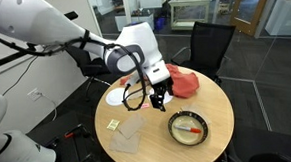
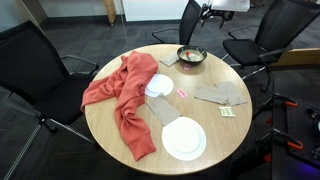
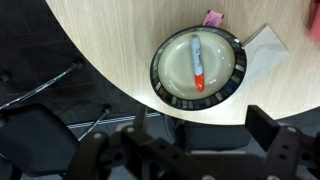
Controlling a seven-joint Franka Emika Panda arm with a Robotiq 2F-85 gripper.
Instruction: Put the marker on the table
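I am at the start of the job: the marker (image 3: 197, 60) is not on the table (image 3: 100, 40) yet. It lies flat inside the dark bowl (image 3: 157, 70), and the bowl sits close to the table's edge. In the wrist view the marker runs from 12 o'clock to 6 o'clock, with its orange end at 6. My pincer (image 3: 183, 137) is wide open and holds nothing. It hangs above the table edge, and the bowl is at 12 o'clock from it. A small pink thing (image 3: 212, 17) lies at 1 o'clock from the bowl. I think my next move is to go forward over the bowl and come down with one finger on each side of the marker. Then I should close gently and lift it out. I must not bump the bowl's rim, or the bowl may slide.
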